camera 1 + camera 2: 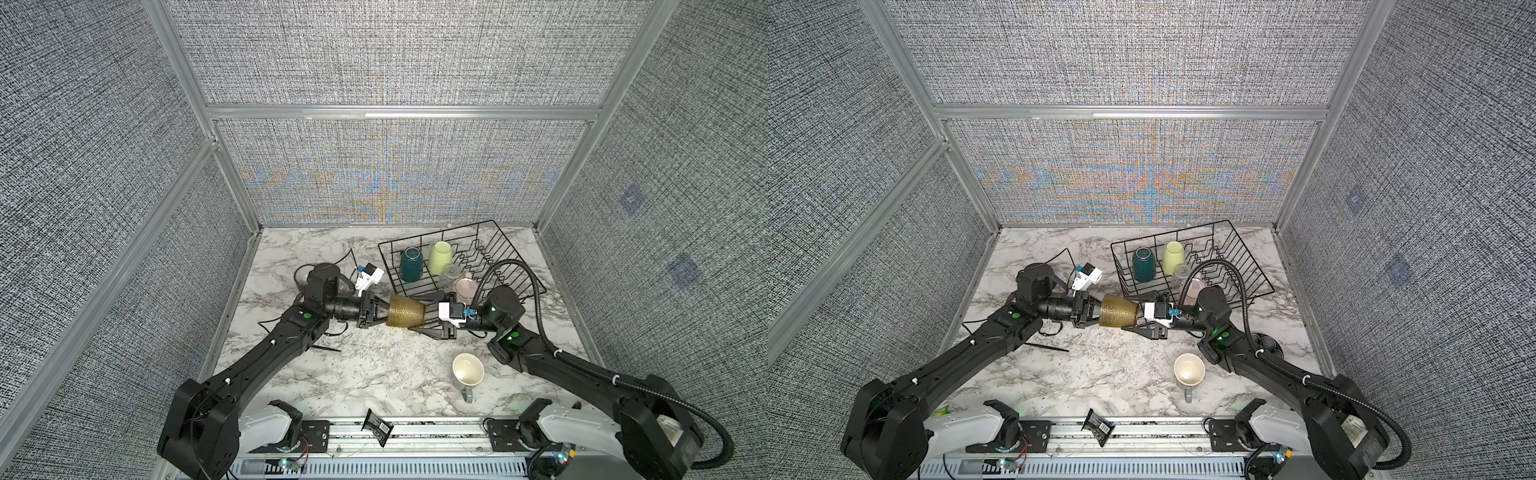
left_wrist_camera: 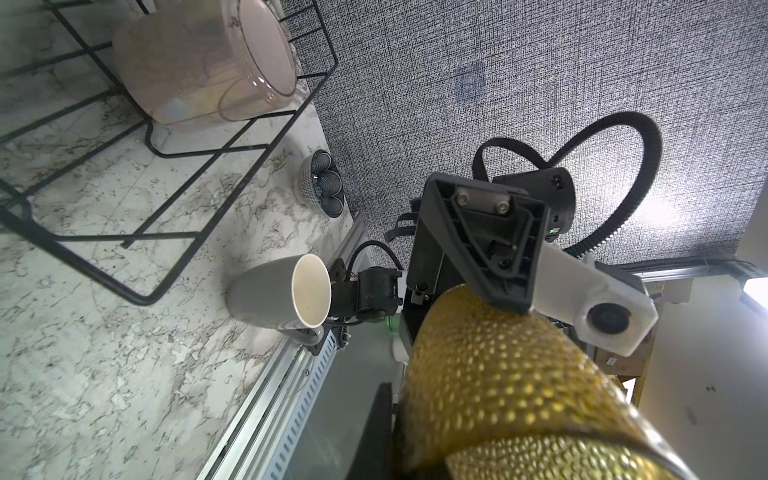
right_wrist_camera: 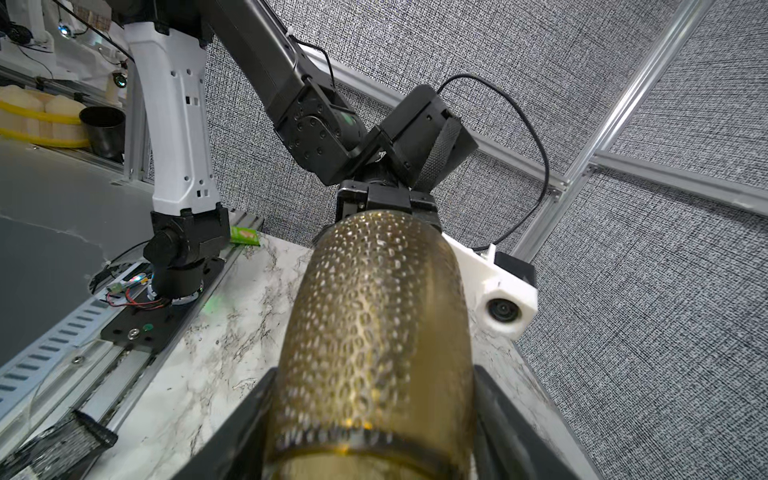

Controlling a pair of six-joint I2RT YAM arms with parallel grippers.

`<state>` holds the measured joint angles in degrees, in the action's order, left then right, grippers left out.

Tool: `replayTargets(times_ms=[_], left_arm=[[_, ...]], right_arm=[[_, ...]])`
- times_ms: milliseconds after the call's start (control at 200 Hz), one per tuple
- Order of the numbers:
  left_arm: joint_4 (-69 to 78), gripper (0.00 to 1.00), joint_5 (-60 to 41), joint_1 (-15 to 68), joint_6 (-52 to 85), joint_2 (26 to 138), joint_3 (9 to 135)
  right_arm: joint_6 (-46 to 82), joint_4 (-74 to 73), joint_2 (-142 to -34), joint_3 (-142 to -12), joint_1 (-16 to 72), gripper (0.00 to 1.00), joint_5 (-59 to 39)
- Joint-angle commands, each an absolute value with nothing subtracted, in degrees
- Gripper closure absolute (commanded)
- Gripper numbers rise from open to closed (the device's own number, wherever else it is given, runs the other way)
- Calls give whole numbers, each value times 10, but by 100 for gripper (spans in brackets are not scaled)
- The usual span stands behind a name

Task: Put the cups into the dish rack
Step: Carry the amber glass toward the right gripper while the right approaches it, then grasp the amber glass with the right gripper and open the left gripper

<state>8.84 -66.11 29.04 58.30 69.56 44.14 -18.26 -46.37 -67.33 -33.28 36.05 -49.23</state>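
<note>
Top views: amber glass tumbler (image 1: 407, 318) lies horizontal, axis tool to tool; the left tool (image 1: 384, 313) is at its rim, the right tool (image 1: 419, 314) flanks its base end. Whether the left tool is gripping it or not, we cannot tell.

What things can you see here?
dish rack: one, black wire, back right of table
teal mug: one, teal, in rack
light green mug: one, light green, in rack
small clear glass: one, clear, in rack
pink mug: one, pink, in rack
grey mug: one, grey, cream inside, on table, front right
amber tumbler: one, amber, sideways between the grippers
patterned bowl: one, dark blue, table's right edge
black packet: one, black, front rail
left gripper: one, black, at tumbler's wide end
right gripper: one, black, open around tumbler's narrow end
</note>
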Motion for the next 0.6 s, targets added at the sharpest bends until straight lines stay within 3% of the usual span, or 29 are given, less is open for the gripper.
replayTargets(times_ms=[0,345,595], left_arm=[[140,100,-670,292,599,701,439],[207,99,-669,292,637,749,448],[208,96,-669,292,633,761,450]], right_arm=[[-154,-545,-680,-328,364,40,-450],[-110,-596,-726,-329,364,26,-466],[-98,-606,-741,-329,364,33,-443]])
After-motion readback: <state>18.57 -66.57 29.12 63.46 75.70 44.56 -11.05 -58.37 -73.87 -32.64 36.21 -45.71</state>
